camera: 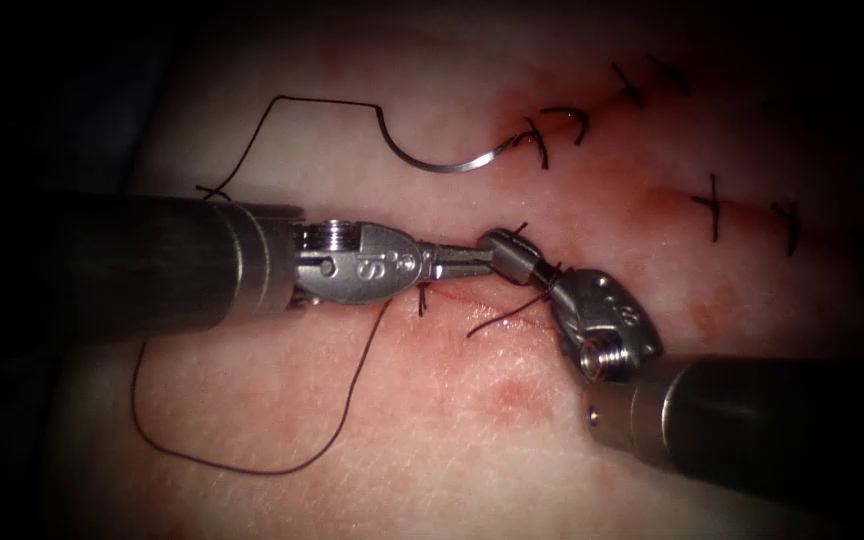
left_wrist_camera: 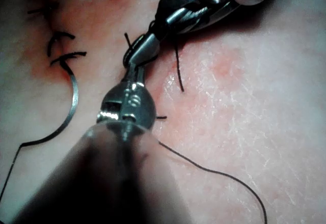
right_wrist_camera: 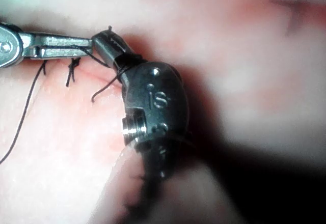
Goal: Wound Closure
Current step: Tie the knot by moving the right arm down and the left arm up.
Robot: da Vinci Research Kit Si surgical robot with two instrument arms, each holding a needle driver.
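Left end effector (camera: 467, 262): comes in level from the left; its slim jaws lie closed together, tips meeting the right tool's jaws over the cut. A strand of thread runs along them in the right wrist view, so it looks clamped on thread.
Right end effector (camera: 500, 250): rises from the lower right, wrist bent; jaws closed, with thread wound around them just behind the tips. Whether a strand sits between its jaws, I cannot tell.
Needle (camera: 452, 163): held by neither tool, lying flat on the tissue well above the left end effector; its tip points toward the nearest finished stitch, and it does not look driven into the tissue.
Thread (camera: 252, 462): runs from the needle's tail, behind the left shaft, then sweeps in a wide loop below that end effector and back up to the jaws.
Cut thread end (camera: 497, 318): a short loose tail lying just below the meeting jaws.
Tissue (camera: 432, 430): pale, reddened around the cut (camera: 452, 297) directly under both end effectors.
Finished stitches (camera: 712, 205): up and to the right of the right end effector.
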